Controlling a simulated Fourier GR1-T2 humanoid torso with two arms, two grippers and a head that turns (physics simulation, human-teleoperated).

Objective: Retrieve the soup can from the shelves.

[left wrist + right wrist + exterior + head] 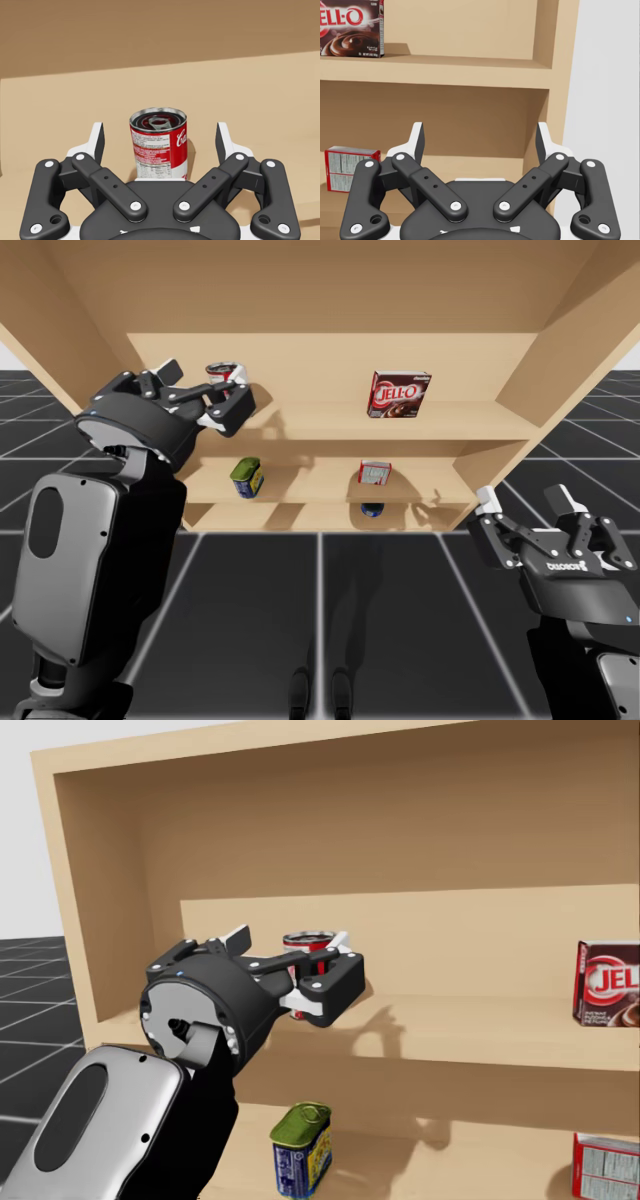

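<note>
The soup can point(222, 371) is red and white with a silver lid and stands upright at the left end of the top shelf point(450, 420). My left gripper point(232, 395) is open in front of it. In the left wrist view the soup can point(159, 145) appears between the fingers of the left gripper point(160, 137), with a gap on each side. The head view shows the soup can point(308, 942) partly hidden behind the left gripper point(300, 965). My right gripper point(527, 502) hangs open and holds nothing, low at the right, outside the shelves; the right gripper point(480, 137) faces their right end.
A brown pudding box point(399, 395) stands at the right of the top shelf. On the middle shelf are a green and blue can point(246, 478) and a small red and grey box point(374, 474). A blue object point(372, 509) lies below. The shelf's side wall point(565, 75) rises ahead of my right gripper.
</note>
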